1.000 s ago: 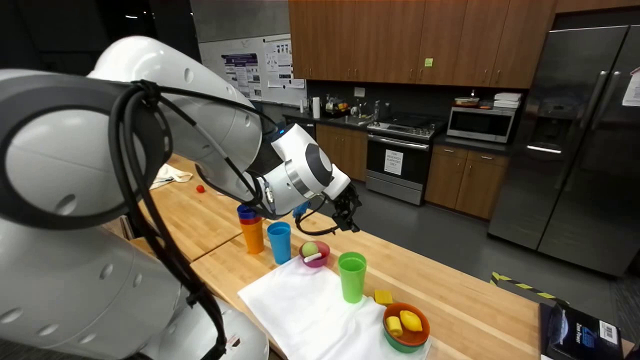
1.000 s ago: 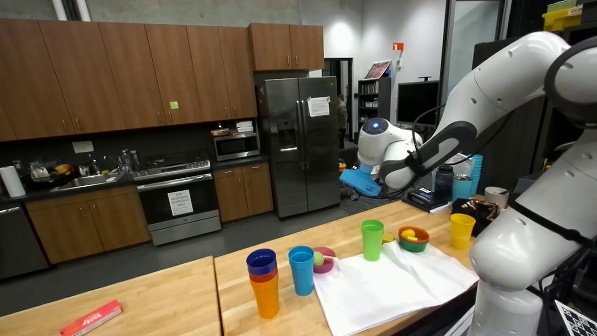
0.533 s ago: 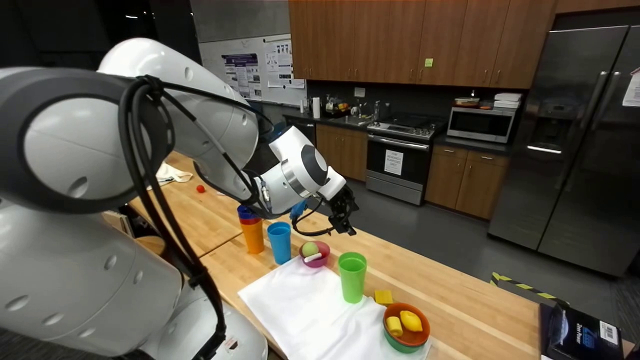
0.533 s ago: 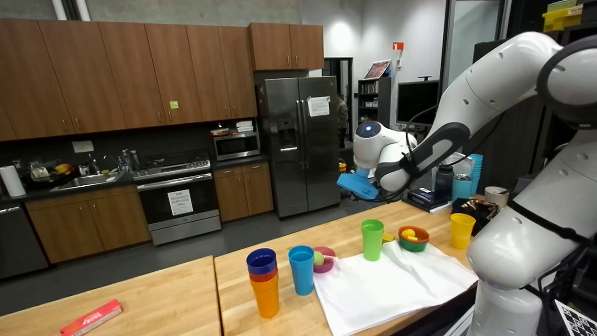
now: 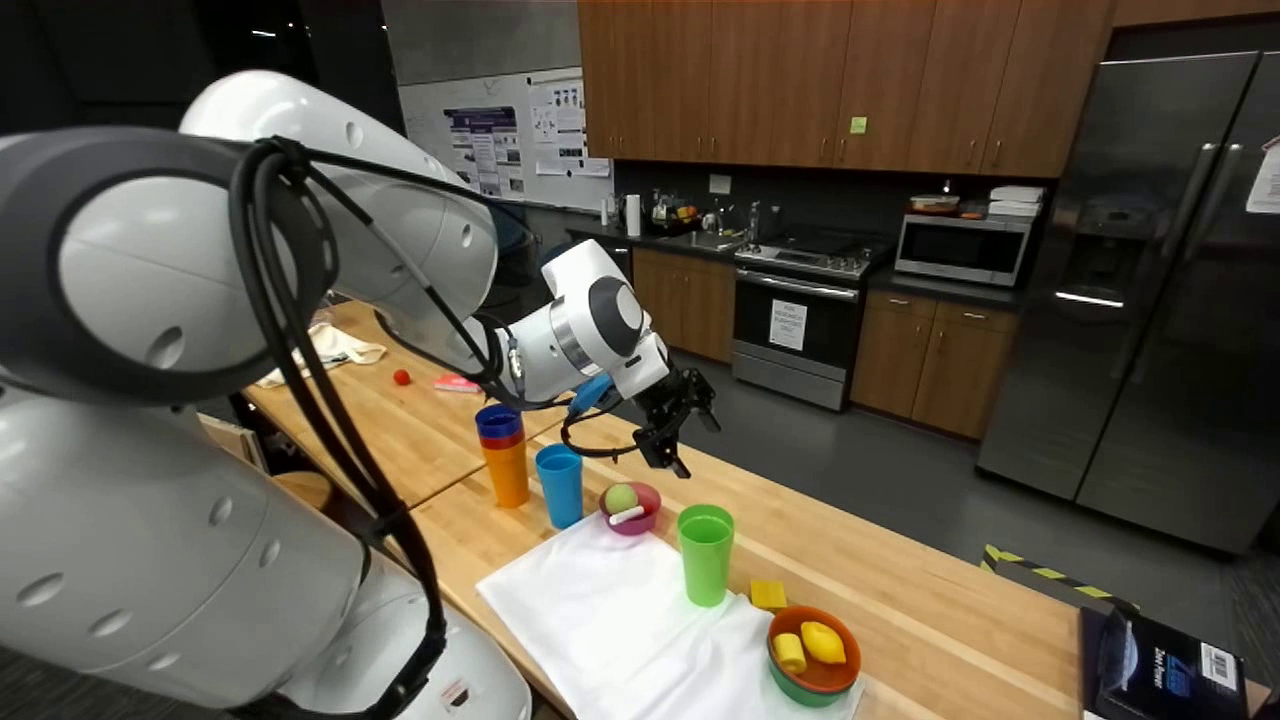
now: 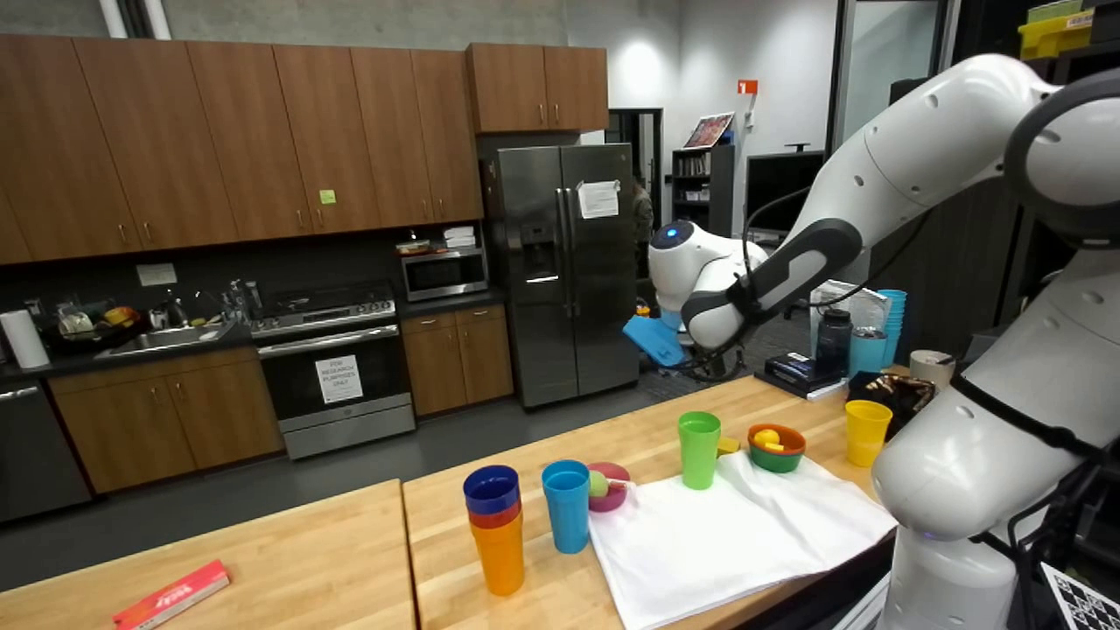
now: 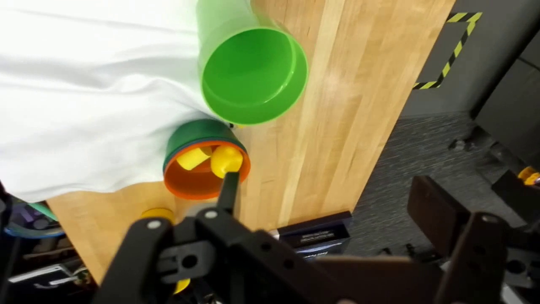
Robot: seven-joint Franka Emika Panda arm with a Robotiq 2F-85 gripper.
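- In an exterior view: camera close beside white jointed robot arm [image 5: 430, 215], looking down across pale wooden table [image 5: 930, 620] to dark-steel refrigerator [image 5: 1120, 290].
- In an exterior view: camera stands off from arm, facing brown wooden wall cabinets [image 6: 245, 149]; refrigerator shared.
- Wrist view: aimed steeply down, nearest to tall green plastic cup [image 7: 253, 76].
- All three share cup and nested orange-and-green bowls [image 7: 190, 183].

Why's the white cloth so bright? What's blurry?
Wrist view: the white cloth is nearly washed out, probably from strong light; the green cup has a shiny streak inside; the gripper fingers look slightly blurry. In an exterior view, the wall has a glowing patch.
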